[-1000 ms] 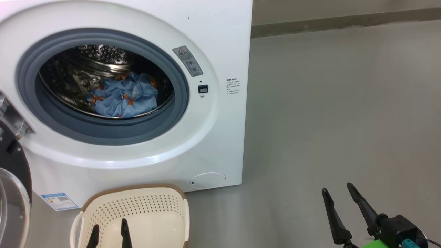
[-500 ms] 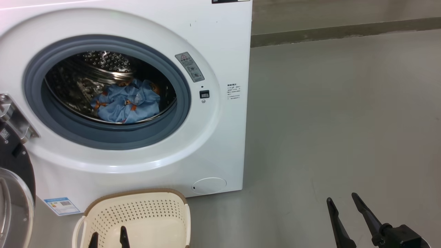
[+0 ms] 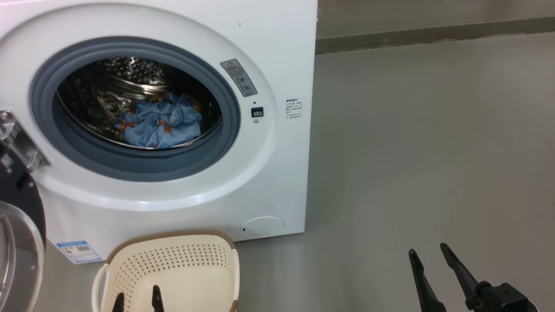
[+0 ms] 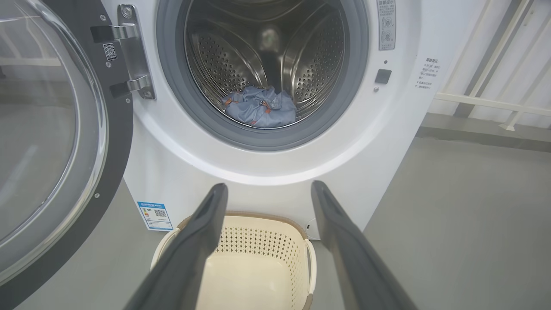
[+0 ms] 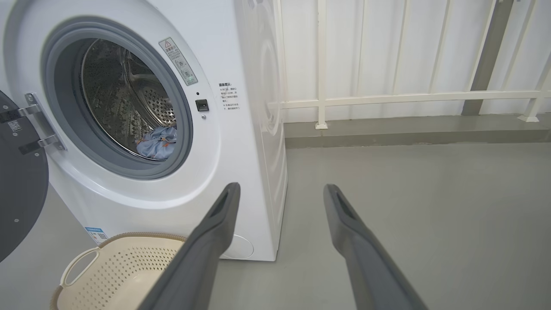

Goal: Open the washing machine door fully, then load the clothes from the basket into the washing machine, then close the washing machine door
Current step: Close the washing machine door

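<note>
The white washing machine (image 3: 282,52) stands with its door (image 3: 17,255) swung wide open to the left, also seen in the left wrist view (image 4: 51,142). Light blue clothes (image 3: 160,123) with orange bears lie inside the steel drum (image 4: 260,107). The cream basket (image 3: 173,268) sits on the floor below the opening, and no cloth shows in the part I can see. My left gripper (image 3: 136,297) hovers open over the basket (image 4: 254,258). Out over bare floor at the lower right, my right gripper (image 3: 427,253) is open with nothing between its fingers.
Grey floor (image 3: 412,151) stretches to the right of the machine. A white railing (image 5: 387,99) and a low grey kerb (image 3: 433,34) run along the back. A blue label sticker (image 3: 78,251) marks the machine's lower front left.
The head camera has shifted a little, so the whole picture has drifted. Both grippers sit slightly lower in the picture than a second ago. The clothes and basket keep their places.
</note>
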